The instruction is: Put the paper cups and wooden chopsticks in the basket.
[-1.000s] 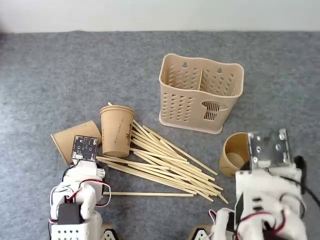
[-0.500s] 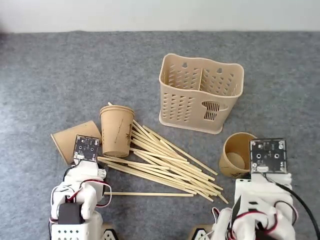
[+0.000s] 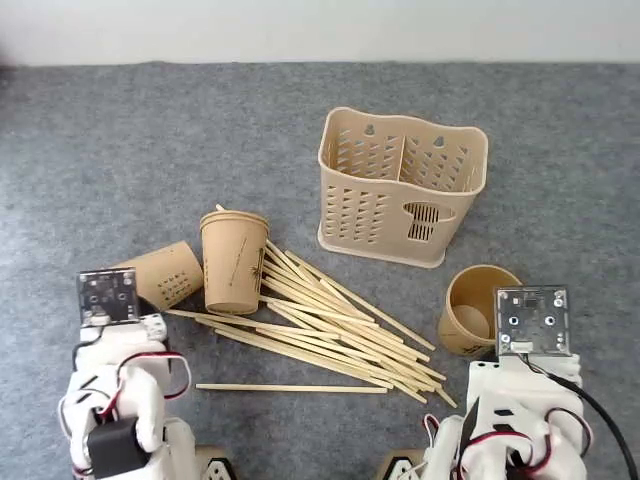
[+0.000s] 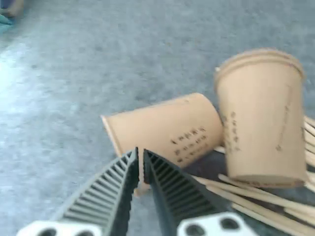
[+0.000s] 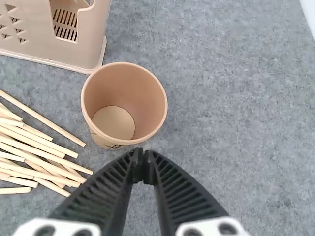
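Both of your tools are shut and empty, with nothing in the basket (image 3: 403, 185) yet. The left tool (image 4: 139, 153) has its fingers pressed together, and so does the right tool (image 5: 142, 156).

In the high view the basket stands in the upper middle of the grey tabletop (image 3: 120, 140). The right cup (image 3: 478, 308) sits just below the basket's lower right corner, mouth up. It is directly ahead of your right tool, close to the tips. That arm is the nearer one to both this cup and the basket.

The left cup (image 3: 165, 275) lies on its side at the middle left, just ahead of your left tool. Its long axis runs across the tool's line. Its mouth points toward the left edge of the frame and its base toward the middle cup (image 3: 233, 262), which lies on its side right beside it.

The chopsticks (image 3: 330, 330) are heaped in the centre, between the two arms. Their long axes run from upper left to lower right, and a single stick (image 3: 290, 388) lies level below them.

You would probably need to part the fingers before closing in on either cup, because neither rim fits between shut tips.
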You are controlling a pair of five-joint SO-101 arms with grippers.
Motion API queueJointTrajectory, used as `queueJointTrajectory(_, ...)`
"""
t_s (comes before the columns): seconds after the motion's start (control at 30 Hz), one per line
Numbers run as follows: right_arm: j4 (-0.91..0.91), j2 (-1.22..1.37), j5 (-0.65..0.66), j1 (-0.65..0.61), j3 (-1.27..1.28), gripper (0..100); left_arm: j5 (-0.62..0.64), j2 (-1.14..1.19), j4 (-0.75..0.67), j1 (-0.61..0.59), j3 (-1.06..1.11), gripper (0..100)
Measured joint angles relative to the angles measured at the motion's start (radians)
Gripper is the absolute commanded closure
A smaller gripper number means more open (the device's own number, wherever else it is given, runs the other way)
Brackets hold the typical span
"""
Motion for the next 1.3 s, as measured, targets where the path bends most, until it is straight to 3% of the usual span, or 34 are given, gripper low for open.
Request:
queueJointTrajectory(0.1,0.0,0.0,0.0,0.0,0.0,99.0,-0.028,0.0,-0.009,-0.058,-0.002,80)
queueJointTrajectory(0.43,0.0,0.0,0.0,0.0,0.0,99.0,0.023,0.0,-0.074,-0.083,-0.002,81)
queueJointTrajectory(0.63,0.0,0.0,0.0,0.0,0.0,99.0,0.075,0.0,-0.083,-0.034,-0.005,81)
queueJointTrajectory(0.87,0.0,0.0,0.0,0.0,0.0,99.0,0.109,0.02,-0.061,-0.025,-0.117,81)
queueJointTrajectory(1.17,0.0,0.0,0.0,0.0,0.0,99.0,0.092,0.523,0.002,-0.026,-0.45,81)
queueJointTrajectory(1.3,0.0,0.0,0.0,0.0,0.0,99.0,0.052,0.809,0.069,-0.026,-0.618,73)
